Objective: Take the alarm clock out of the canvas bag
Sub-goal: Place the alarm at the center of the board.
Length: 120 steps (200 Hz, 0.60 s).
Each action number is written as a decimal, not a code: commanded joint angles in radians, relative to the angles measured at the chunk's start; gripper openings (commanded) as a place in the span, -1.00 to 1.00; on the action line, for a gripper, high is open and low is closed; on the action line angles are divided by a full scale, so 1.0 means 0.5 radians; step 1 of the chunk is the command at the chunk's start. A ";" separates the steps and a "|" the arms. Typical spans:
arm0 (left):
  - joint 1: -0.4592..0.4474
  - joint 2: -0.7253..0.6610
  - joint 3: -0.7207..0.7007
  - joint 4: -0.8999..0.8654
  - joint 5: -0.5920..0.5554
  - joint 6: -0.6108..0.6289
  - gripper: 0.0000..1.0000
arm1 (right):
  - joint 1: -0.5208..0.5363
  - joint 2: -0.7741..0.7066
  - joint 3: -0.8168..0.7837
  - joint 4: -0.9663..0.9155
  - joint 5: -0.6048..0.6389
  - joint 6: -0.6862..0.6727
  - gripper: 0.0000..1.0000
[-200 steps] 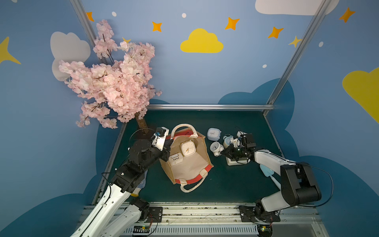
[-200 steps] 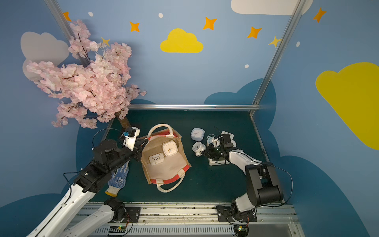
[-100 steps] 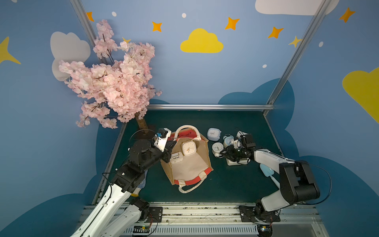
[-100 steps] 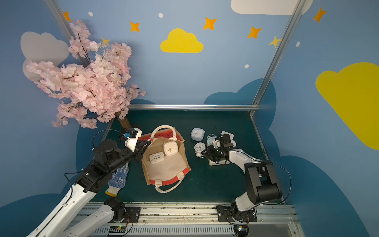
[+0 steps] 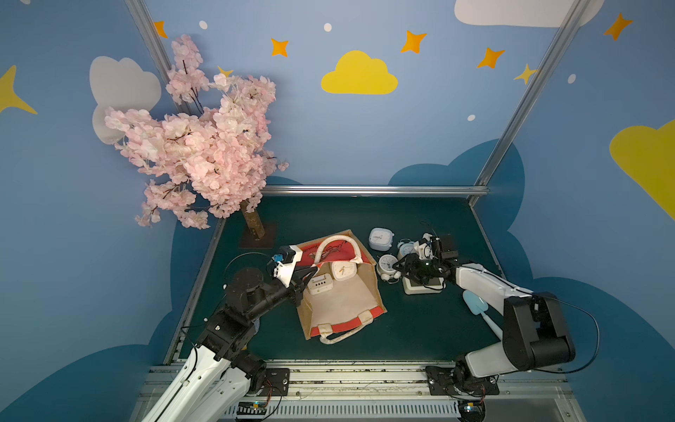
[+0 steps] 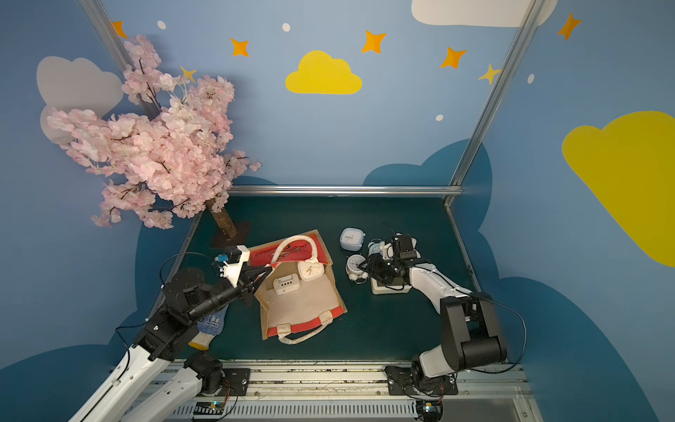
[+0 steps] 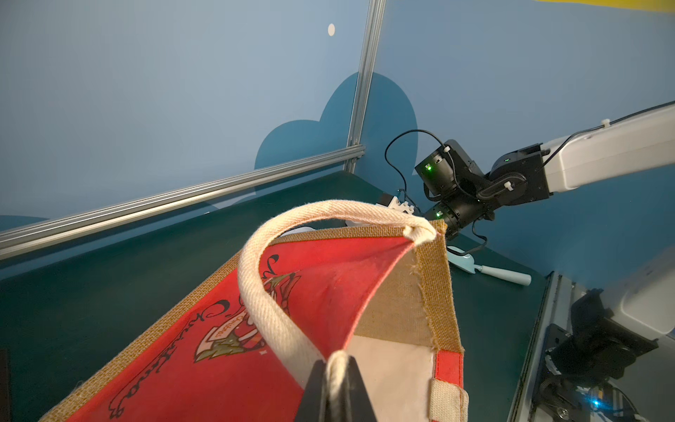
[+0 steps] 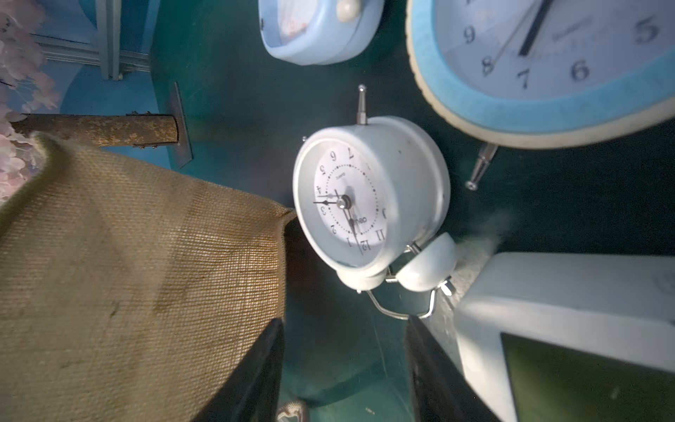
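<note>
Right wrist view showed the right gripper (image 8: pixel 343 323) with jaws spread and nothing between them. The white twin-bell alarm clock (image 8: pixel 369 197) lay on the green mat (image 8: pixel 237 91), just beside the canvas bag (image 8: pixel 138 237) and outside it. Left wrist view had the left gripper (image 7: pixel 336 365) clenched on the bag's rope handle (image 7: pixel 263 292), propping the mouth. In a top view, a square cream clock (image 5: pixel 343 271) and a white digital clock (image 5: pixel 320 284) sat inside. The release looked finished, so the retreat should probably go straight back, jaws wide, clear of the clock's wire loop. A second before, those jaws were closed on this clock at nearly the same spot; the left grip was unchanged
</note>
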 commanded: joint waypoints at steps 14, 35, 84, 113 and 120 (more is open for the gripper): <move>-0.016 -0.041 -0.014 0.078 0.103 -0.029 -0.80 | -0.005 -0.185 0.022 -0.080 0.042 -0.047 0.09; -0.024 -0.036 0.000 0.049 0.102 -0.007 -0.80 | -0.001 -0.340 -0.029 -0.107 0.039 -0.037 0.09; -0.028 0.016 0.034 0.064 0.082 0.004 -0.80 | 0.162 -0.931 -0.233 -0.264 0.165 0.147 0.10; -0.043 0.061 0.045 0.096 0.071 0.001 -0.80 | 0.389 -1.265 -0.353 -0.341 0.366 0.324 0.09; -0.048 0.067 0.050 0.093 0.056 0.004 -0.80 | 0.447 -1.326 -0.376 -0.337 0.403 0.366 0.09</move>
